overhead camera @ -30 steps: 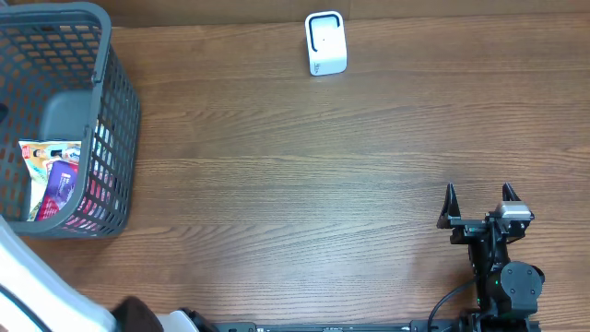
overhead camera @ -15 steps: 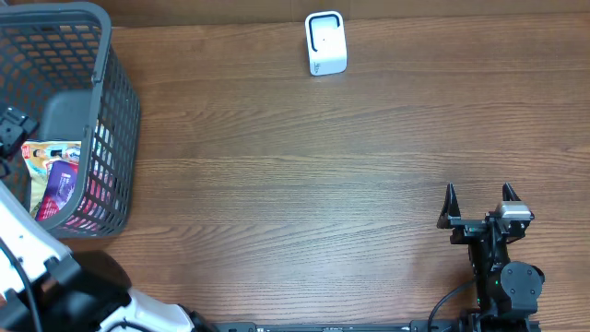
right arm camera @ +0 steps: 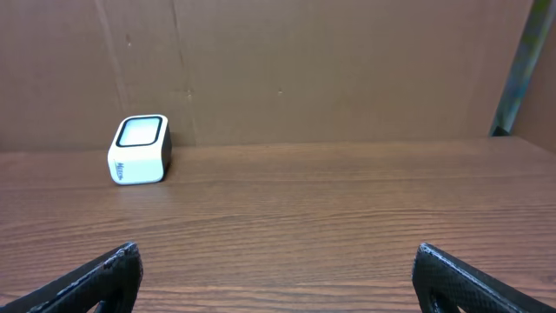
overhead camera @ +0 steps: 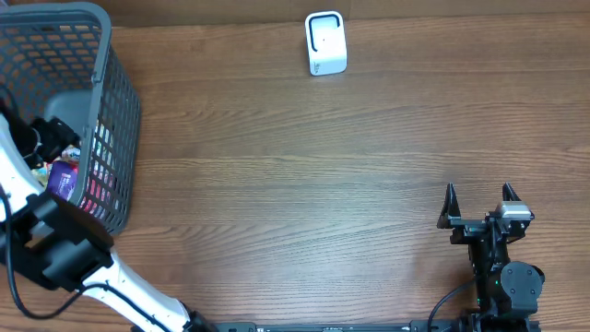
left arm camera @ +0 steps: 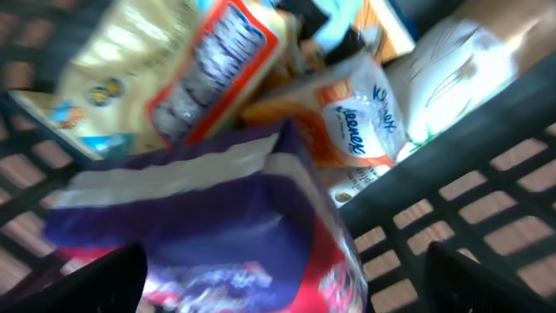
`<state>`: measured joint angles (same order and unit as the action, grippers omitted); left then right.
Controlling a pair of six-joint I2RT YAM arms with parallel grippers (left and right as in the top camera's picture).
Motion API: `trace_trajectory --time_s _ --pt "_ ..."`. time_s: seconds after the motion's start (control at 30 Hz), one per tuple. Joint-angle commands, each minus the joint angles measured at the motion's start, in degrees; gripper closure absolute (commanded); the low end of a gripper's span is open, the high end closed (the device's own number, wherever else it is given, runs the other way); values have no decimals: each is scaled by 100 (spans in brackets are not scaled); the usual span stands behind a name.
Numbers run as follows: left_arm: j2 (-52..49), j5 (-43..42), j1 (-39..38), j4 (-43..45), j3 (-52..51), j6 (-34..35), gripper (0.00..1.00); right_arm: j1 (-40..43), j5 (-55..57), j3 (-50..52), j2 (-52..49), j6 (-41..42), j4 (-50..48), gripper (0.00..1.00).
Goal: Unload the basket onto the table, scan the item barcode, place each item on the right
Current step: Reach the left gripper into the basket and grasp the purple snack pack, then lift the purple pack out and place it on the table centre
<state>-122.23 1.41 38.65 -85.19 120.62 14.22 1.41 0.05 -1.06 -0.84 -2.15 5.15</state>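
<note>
Right end effector [overhead camera: 478, 201] sits by the desk's [overhead camera: 304, 203] near edge, jaws wide apart, empty. Left end effector [left arm camera: 282, 265] is down inside the grey basket [overhead camera: 124, 101], jaws wide, straddling a purple packet [left arm camera: 191, 209]. Blur hides any contact. White scanner [overhead camera: 325, 43] stands at the far edge.

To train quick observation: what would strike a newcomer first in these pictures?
The dark grey plastic mesh basket at far left, crammed with colourful snack packets, with the white-and-black left arm reaching into it. The white box-shaped scanner stands alone at the far edge of the wooden table; the black right arm sits near right, jaws open.
</note>
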Motion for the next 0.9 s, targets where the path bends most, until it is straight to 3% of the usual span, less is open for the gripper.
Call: trace_trajectory --time_s 0.0,0.17,0.23,0.27,0.33,0.4,0.6,0.77,0.87 --pt "-389 -76 -72 -175 28 -247 8 -28 31 59 68 -26 -37 0" --pt "-721 291 -76 -387 28 -245 12 -28 31 59 68 -26 -37 0" --pt "-824 476 -76 -448 28 -245 21 -28 31 59 68 -26 -37 0" --pt "-841 518 -76 -470 28 -247 34 -28 31 59 68 -26 -37 0" --pt "-863 518 -76 -481 28 -245 71 -28 31 59 68 -26 -37 0" --pt "-852 518 -74 -479 31 -247 96 -28 31 59 68 -26 -37 0" --pt "-815 474 -76 -664 219 -245 96 -28 31 59 68 -26 -37 0" --pt "-804 439 -76 -1165 1377 -223 96 -28 31 59 68 -26 -37 0" --pt "-387 -70 -76 -1163 2111 -210 96 -28 31 59 68 -26 -37 0"
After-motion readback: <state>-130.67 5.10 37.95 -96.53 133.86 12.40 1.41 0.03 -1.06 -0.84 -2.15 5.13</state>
